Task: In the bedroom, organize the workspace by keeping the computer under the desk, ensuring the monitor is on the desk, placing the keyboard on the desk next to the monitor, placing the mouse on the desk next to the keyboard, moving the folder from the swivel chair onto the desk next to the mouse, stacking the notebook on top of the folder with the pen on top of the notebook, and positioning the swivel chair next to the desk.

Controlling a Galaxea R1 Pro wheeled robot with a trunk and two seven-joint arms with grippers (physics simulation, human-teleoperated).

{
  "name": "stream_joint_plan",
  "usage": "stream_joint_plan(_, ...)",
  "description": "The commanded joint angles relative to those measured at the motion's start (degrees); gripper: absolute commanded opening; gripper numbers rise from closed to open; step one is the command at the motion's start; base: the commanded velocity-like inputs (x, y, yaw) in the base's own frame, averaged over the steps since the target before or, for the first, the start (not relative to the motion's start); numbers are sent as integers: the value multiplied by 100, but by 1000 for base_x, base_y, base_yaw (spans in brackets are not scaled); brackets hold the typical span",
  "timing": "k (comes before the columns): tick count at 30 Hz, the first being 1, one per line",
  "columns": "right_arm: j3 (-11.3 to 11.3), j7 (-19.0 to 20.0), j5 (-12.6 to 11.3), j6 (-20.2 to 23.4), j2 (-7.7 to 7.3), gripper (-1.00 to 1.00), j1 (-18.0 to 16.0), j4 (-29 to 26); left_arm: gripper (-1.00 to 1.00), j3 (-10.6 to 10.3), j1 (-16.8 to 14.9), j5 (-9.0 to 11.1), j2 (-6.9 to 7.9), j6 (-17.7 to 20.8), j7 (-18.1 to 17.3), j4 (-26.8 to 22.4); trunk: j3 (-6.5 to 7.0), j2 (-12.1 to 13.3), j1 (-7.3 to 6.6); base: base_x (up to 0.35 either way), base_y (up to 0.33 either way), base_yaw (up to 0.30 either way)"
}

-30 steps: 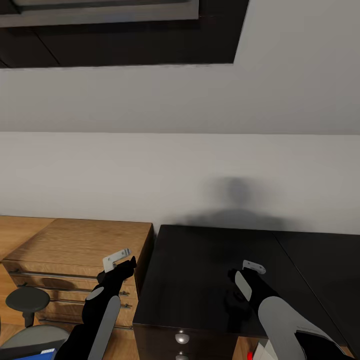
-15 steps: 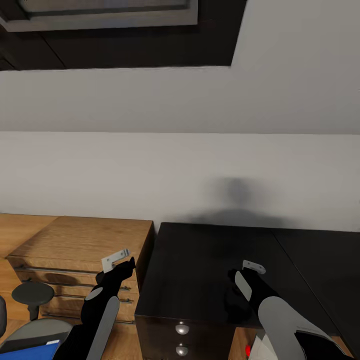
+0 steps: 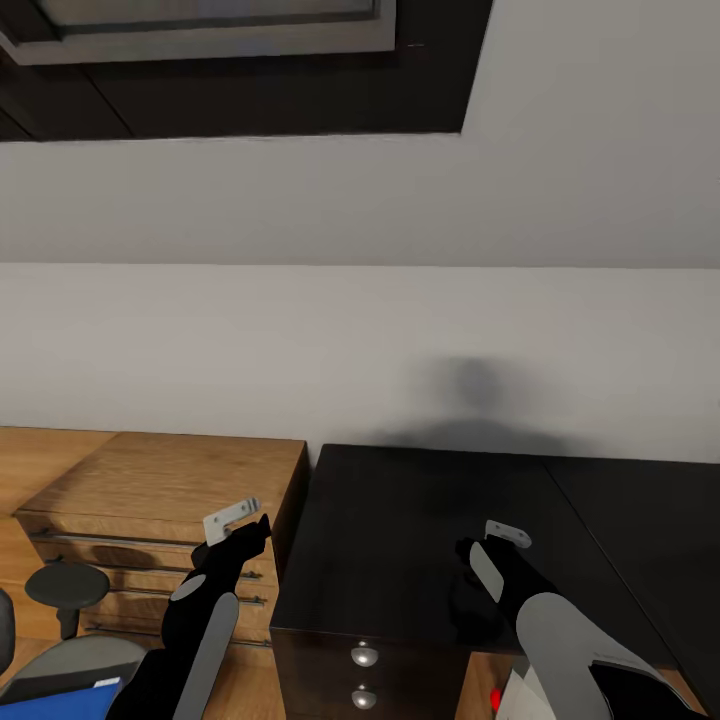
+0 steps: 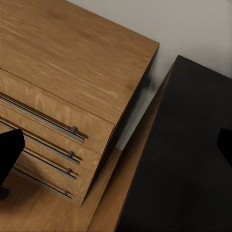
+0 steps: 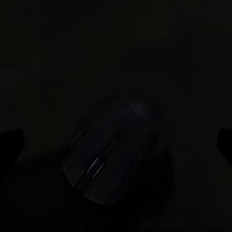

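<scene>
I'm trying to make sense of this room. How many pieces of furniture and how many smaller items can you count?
Furniture: 3 (black desk, wooden chest of drawers, swivel chair)
Small items: at least 4 (black mouse on the desk, blue folder on the chair, a red thing and a white thing under the desk)
Total: at least 7

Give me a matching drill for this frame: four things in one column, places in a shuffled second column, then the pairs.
Things:
1. mouse
2. folder
3. wooden chest of drawers
4. right gripper

Places:
A. on the swivel chair seat, at the head view's lower left corner
B. on the black desk, between the right gripper's fingertips in the right wrist view
C. against the wall, left of the desk
D. over the desk's near part, above the drawer knobs

Pairs: 1-B, 2-A, 3-C, 4-D
</scene>
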Motion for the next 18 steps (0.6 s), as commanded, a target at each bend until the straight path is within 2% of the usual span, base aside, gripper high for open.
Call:
stream_joint_plan(1, 8, -35, -60, 16, 1, 100, -2, -12, 100, -7, -5, 60, 1, 11, 53, -8, -8, -5, 0, -1, 0, 0)
stream_joint_plan(11, 16, -35, -68, 0, 1, 100, -2, -12, 100, -7, 2, 60, -1, 11, 53, -8, -8, -5, 0, 1, 0, 0)
stream_joint_plan(18, 17, -35, -62, 5, -4, 100, -2, -26, 100, -7, 4, 65, 1, 10, 48, -6, -8, -5, 0, 137, 0, 0)
